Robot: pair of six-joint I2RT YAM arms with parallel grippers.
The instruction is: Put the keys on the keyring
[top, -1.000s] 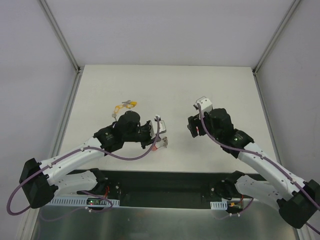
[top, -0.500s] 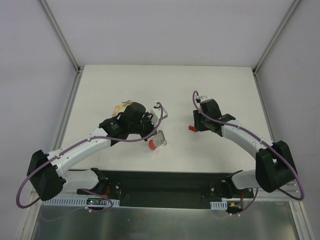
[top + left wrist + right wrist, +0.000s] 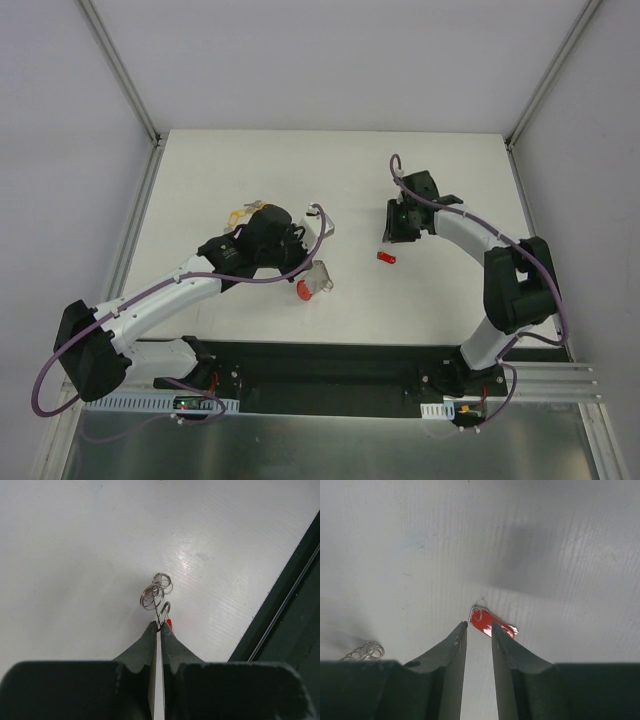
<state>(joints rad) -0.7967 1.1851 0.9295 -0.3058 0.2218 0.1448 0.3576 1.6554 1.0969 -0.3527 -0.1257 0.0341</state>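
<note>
Though partly hidden, red-and-silver keyring point(image 3: 312, 286)

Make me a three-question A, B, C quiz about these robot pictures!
1. Where is the small red flat key? A in front of the right claw on the white table; B inside a box; C on the floor.
2. What colour are the arms' cables? A green; B purple; C yellow.
3. The left claw is: A wide open; B holding a cup; C shut on the red-and-silver keyring.
Answers: A, the key lies just past that claw; B, purple loops run along both arms; C, its jaws pinch the keyring's wire.
</note>
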